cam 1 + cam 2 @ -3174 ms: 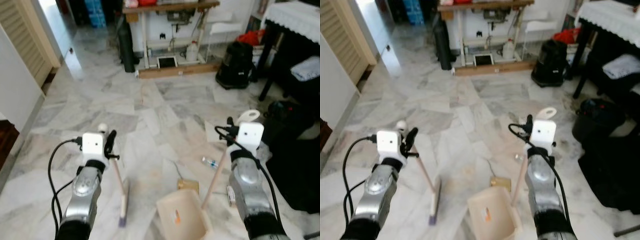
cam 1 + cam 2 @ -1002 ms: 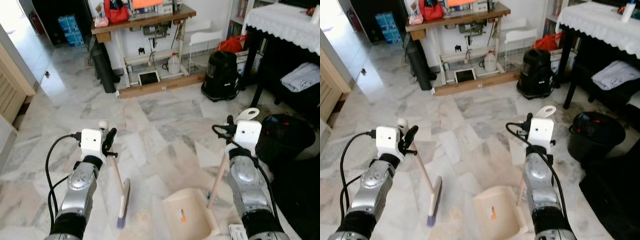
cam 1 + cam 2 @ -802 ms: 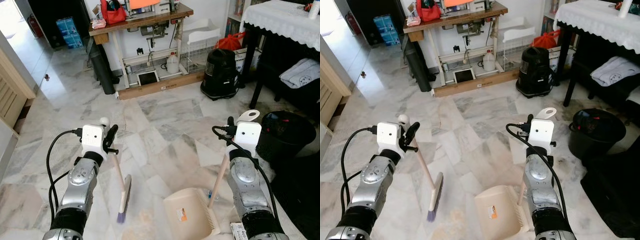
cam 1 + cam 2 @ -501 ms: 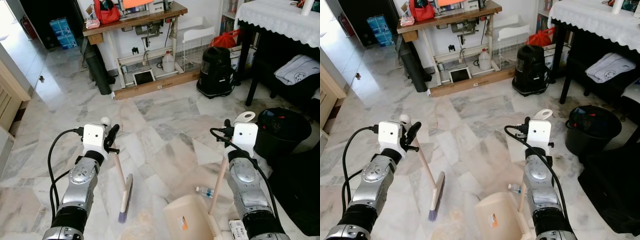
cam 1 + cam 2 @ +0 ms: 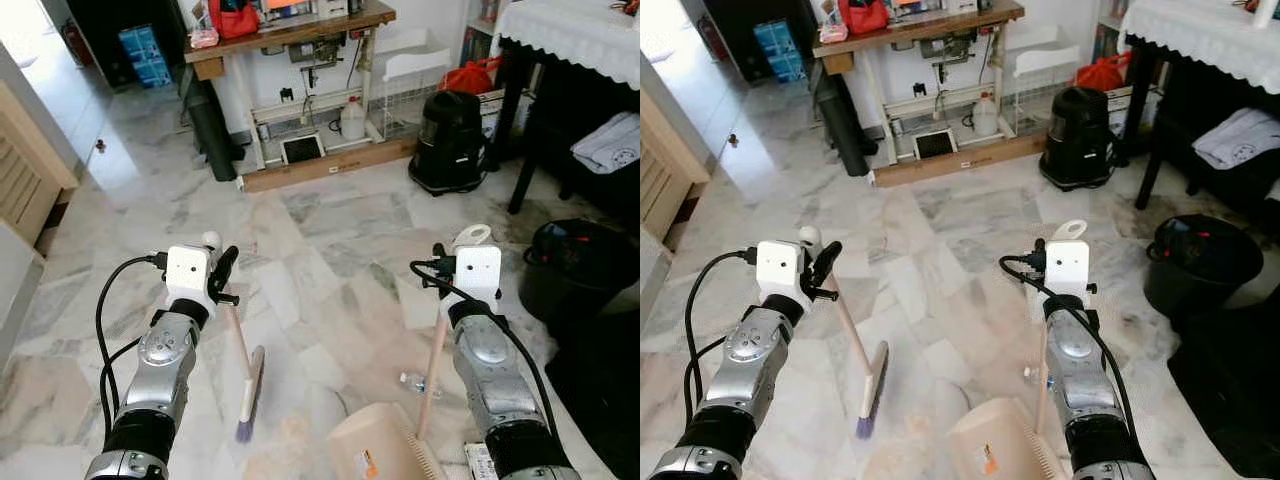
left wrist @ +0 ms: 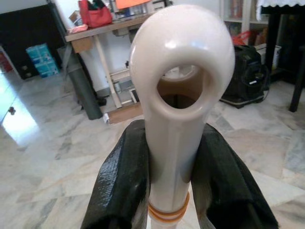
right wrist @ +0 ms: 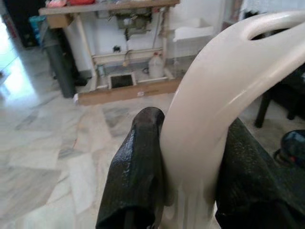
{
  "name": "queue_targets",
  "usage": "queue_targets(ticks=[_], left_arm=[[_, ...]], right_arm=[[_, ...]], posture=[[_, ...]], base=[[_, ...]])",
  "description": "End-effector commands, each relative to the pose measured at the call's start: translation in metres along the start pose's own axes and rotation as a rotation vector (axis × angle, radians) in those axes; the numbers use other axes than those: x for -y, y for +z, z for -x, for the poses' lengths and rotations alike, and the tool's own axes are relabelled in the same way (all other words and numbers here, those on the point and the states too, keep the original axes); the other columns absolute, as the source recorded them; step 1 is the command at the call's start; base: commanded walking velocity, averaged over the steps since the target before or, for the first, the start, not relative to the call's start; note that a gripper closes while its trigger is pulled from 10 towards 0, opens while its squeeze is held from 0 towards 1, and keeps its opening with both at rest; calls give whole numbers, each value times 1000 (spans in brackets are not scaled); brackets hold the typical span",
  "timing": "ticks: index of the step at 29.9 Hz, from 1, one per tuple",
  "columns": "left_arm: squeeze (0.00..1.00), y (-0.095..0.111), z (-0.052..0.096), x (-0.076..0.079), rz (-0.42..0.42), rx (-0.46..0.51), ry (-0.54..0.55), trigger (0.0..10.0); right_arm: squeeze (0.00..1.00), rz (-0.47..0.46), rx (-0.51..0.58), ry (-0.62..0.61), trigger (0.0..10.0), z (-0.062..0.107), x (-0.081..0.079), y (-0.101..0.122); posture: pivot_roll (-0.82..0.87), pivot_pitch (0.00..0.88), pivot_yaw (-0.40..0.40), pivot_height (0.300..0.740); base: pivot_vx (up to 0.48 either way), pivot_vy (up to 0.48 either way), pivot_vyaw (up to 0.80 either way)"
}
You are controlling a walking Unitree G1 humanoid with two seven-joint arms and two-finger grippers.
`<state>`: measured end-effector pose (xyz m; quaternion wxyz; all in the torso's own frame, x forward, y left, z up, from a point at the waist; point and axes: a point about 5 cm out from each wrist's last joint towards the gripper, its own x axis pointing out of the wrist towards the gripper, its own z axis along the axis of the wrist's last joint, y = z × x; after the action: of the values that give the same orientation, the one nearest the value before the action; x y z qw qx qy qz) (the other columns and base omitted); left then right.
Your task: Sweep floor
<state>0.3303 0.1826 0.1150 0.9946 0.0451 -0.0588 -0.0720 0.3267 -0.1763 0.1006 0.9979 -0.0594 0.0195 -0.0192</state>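
Left gripper pinches broom handle; right gripper pinches dustpan handle. Both arms extended forward. Wrist views confirm grips.

2 silver, ribbed metal arms each carry a white box-shaped wrist camera. A looping black cable runs beside the left arm; another curls from the right arm. Each gripper's fingers are matte black.

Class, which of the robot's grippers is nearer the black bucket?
Right. The right gripper, holding the dustpan handle, is beside the black bucket; the left gripper, holding the broom, is across the floor.
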Motion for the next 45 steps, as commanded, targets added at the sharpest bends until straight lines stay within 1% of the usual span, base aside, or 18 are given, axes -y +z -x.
queue_targets(ticks=[1, 6, 7, 9, 10, 13, 20, 31, 35, 44, 45], left_arm=[[0, 7, 1, -7, -15, 43, 28, 10000], [0, 6, 1, -6, -11, 41, 31, 10000], [0, 6, 1, -5, -8, 41, 32, 10000], [0, 6, 1, -5, -6, 41, 33, 10000], [0, 6, 0, -4, -4, 41, 33, 10000], [0, 6, -1, -4, -1, 42, 32, 10000], [0, 6, -2, -2, 3, 40, 26, 10000], [0, 7, -4, -1, 7, 43, 17, 10000], [0, 8, -5, -1, 7, 44, 14, 10000], [0, 8, -6, 0, 9, 42, 7, 10000], [0, 8, -6, 0, 8, 42, 6, 10000]], right_arm=[[0, -11, 33, 39, 10000, -2, -5, 12], [0, 16, 16, 97, 10000, -1, -6, 11], [0, 34, 8, 136, 10000, 0, -6, 11], [0, 46, 3, 157, 10000, 1, -7, 11], [0, 77, -6, 202, 10000, 2, -8, 9], [0, 105, -13, 268, 10000, 5, -8, 9], [0, 129, -29, 378, 10000, 10, -11, 7], [0, 123, -50, 518, 10000, 17, -14, 6], [0, 143, -64, 600, 10000, 23, -16, 4], [0, 153, -99, 685, 10000, 31, -14, -1], [0, 156, -109, 709, 10000, 33, -15, -2]], posture=[[-191, 0, 103, 740], [-192, 0, 94, 740], [-193, 0, 89, 740], [-193, 0, 89, 740], [-193, 0, 88, 740], [-193, 0, 87, 740], [-193, 0, 89, 740], [-190, 0, 90, 740], [-186, 0, 92, 740], [-183, 0, 95, 740], [-183, 0, 95, 740]], base=[[0, 0, 0], [0, 0, 0], [0, 0, 0], [0, 0, 0], [0, 0, 0], [0, 0, 0], [0, 0, 0], [0, 0, 0], [0, 0, 0], [0, 0, 0], [0, 0, 0]])
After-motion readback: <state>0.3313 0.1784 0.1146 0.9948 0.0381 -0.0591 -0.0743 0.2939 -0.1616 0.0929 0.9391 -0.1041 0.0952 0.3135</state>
